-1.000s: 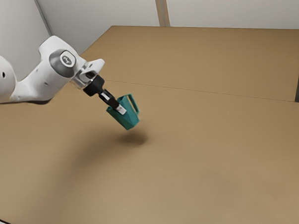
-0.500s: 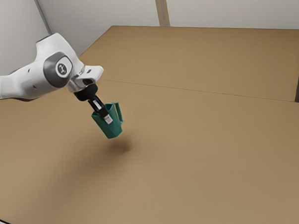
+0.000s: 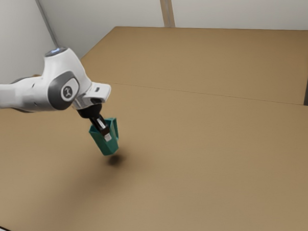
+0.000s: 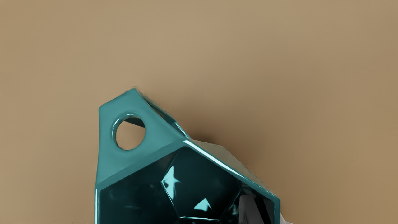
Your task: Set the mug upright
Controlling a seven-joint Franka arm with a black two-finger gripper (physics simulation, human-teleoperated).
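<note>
Mug [image 3: 109, 148] wall is pinched in my gripper [image 3: 107, 136], one finger [image 4: 247, 209] inside, the other outside; it tilts around my fingertips, held above the table [image 3: 213, 164], nearer the exterior view's left edge than its right.

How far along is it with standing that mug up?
Grasping and lifting look done: the gripper pinches the mug by its wall, seemingly just above the table, its shadow below. In hand: righting it; the mouth faces mostly up, but it leans. Left: straightening, setting down, letting go.
</note>
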